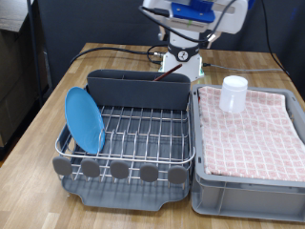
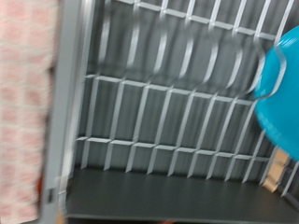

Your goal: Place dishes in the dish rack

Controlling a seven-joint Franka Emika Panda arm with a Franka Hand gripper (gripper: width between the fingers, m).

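Note:
The light-blue plate (image 1: pixel 84 119) stands on edge in the dish rack (image 1: pixel 129 143) at the exterior view's left side of the wire grid; it also shows in the wrist view (image 2: pixel 280 93). The small white cup (image 1: pixel 233 93) stands upside down on the pink checked cloth (image 1: pixel 253 129). The wooden spoon stands in the grey cutlery bin. The arm (image 1: pixel 195 14) hangs above the far end of the rack at the exterior view's top; the gripper's fingers show in the exterior view. The wrist view looks down on the rack's wire grid (image 2: pixel 159 103).
A grey crate (image 1: pixel 250 186) lined with the pink checked cloth sits right of the rack. The tall grey cutlery bin (image 1: pixel 138 88) spans the rack's far end. Round grey knobs (image 1: pixel 119 170) line the near edge. All stands on a wooden table (image 1: pixel 38 124).

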